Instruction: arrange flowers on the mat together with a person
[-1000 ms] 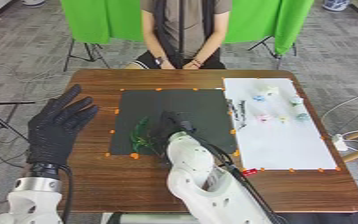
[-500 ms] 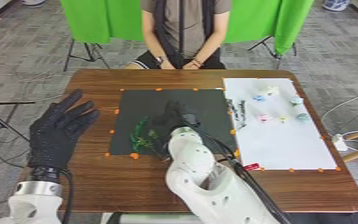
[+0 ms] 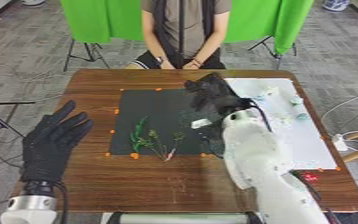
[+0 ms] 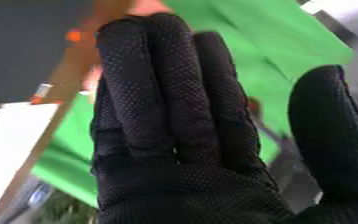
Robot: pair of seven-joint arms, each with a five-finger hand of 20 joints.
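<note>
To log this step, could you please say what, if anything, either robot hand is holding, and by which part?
Nothing is held: the right robot hand and left robot hand are both open.

Head view: right hand (image 3: 215, 95) and its arm hide part of the dark mat's (image 3: 158, 107) right side and part of the white mat (image 3: 310, 147). Hand outline smeared. Pale bits on white, probably flowers (image 3: 302, 117), too small to make out petals. Small white item (image 3: 201, 123) by the arm: can't ID. Wrist view: both mats cut off by the frame edge.
</note>
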